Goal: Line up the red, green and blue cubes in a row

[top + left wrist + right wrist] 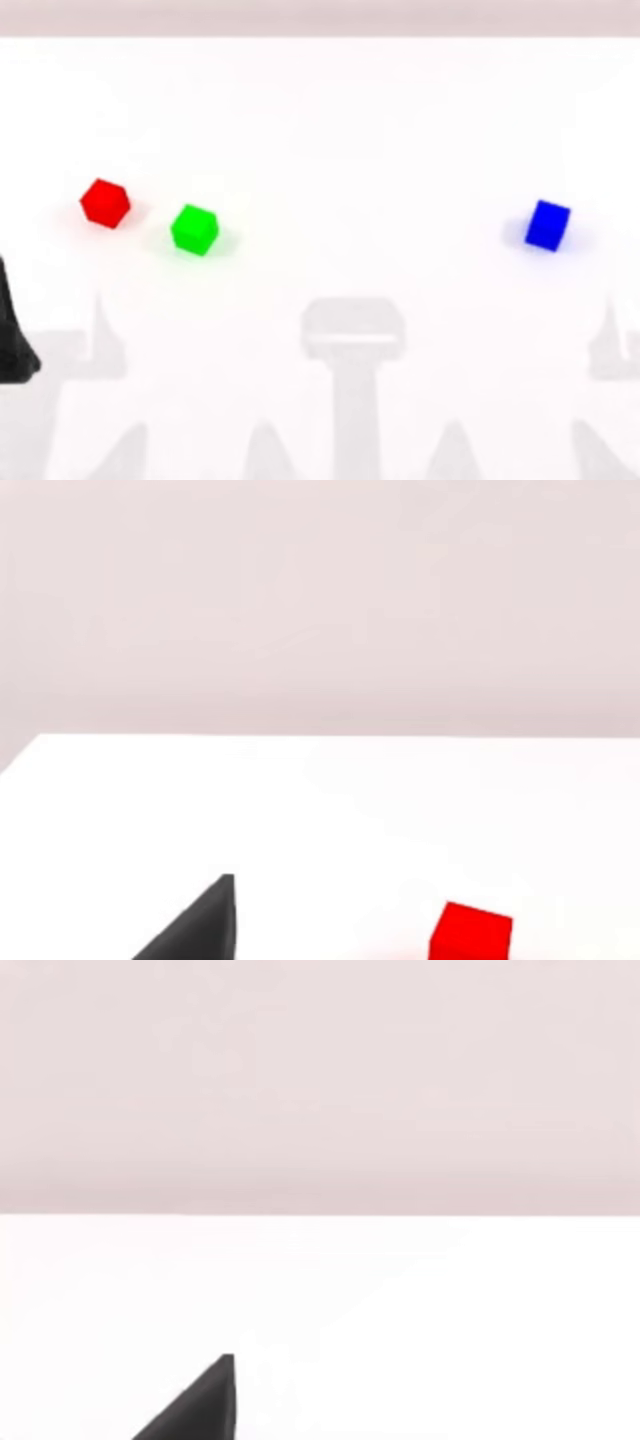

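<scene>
The red cube [105, 203] and the green cube [194, 229] lie close together at the table's left, the green one slightly nearer the front. Far off at the right lies the blue cube [548, 225]. My left gripper [12, 340] is parked at the left edge, in front of the red cube and apart from it. In its wrist view one dark finger [205, 925] shows with bare table beside it, and the red cube [470, 932] lies ahead. My right arm is out of the top view. Its wrist view shows one dark finger [200, 1405] over bare table and no cube.
The white table [360, 150] ends at a pale back wall [320, 15]. Grey shadows of the arms and of a stand [353, 340] fall along the front of the table.
</scene>
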`<state>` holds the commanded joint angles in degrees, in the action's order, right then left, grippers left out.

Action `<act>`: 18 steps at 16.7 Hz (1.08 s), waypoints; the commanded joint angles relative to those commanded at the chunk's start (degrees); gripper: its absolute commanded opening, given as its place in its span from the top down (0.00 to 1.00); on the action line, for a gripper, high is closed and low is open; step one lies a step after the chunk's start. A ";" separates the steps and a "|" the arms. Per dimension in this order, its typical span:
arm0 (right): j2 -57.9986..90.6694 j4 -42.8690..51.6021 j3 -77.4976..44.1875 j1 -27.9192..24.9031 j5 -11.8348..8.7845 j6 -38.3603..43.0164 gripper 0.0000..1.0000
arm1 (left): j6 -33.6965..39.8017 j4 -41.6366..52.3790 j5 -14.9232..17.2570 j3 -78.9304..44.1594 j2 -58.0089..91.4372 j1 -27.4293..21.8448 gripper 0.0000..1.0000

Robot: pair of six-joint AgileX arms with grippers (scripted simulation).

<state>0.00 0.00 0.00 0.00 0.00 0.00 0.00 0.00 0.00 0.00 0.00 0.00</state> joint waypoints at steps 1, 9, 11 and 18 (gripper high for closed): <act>0.00 0.00 0.00 0.00 0.00 0.00 0.00 | 0.00 0.00 0.00 0.00 0.00 0.00 0.00; 0.00 0.00 0.00 0.00 0.00 0.00 0.00 | -2.91 11.30 0.46 -16.47 16.52 -0.96 0.00; 0.00 0.00 0.00 0.00 0.00 0.00 0.00 | -4.42 17.20 0.69 -26.03 26.66 -1.49 0.00; 0.00 0.00 0.00 0.00 0.00 0.00 0.00 | -10.69 42.16 0.85 -65.54 73.61 -3.36 0.00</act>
<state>0.00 0.00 0.00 0.00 0.00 0.00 -10.69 42.16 0.85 -65.54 73.61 -3.36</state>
